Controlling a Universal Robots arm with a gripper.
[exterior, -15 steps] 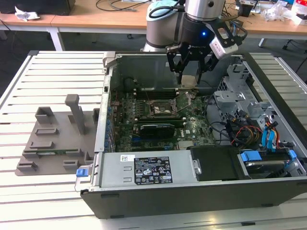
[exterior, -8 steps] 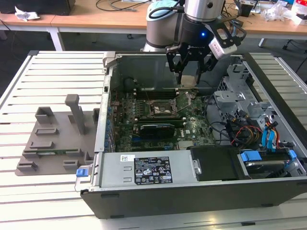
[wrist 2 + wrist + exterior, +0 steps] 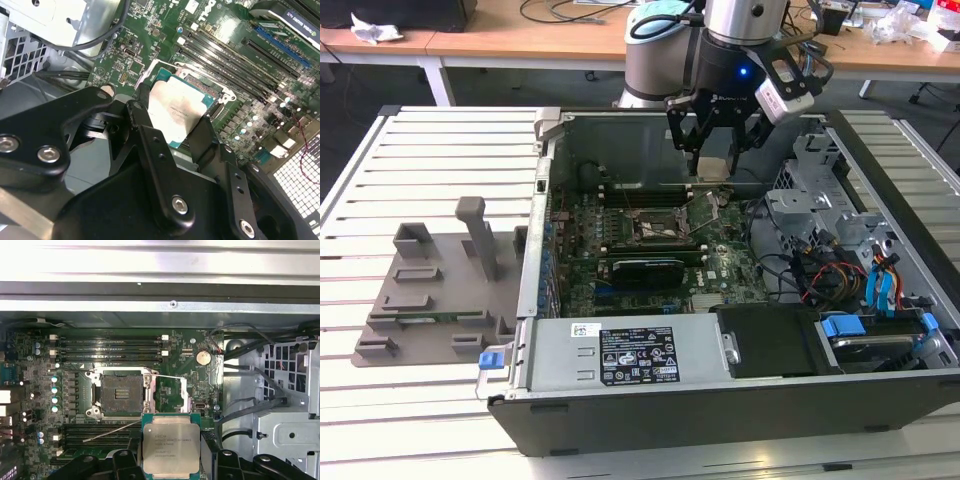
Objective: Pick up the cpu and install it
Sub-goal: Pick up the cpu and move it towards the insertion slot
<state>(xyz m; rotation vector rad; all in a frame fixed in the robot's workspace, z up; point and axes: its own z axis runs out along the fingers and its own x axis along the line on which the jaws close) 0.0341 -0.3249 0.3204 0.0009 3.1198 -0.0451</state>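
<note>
Black gripper (image 3: 171, 465) clamps the cpu (image 3: 171, 446) by two opposite edges, lid up, in the exterior view's upper centre, near the open socket (image 3: 122, 394), presumably sparing its underside contacts.

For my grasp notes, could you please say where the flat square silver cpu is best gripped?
Grip the flat square silver cpu by two opposite thin edges, from above, as the black claw does; flatness leaves nothing else.
</note>
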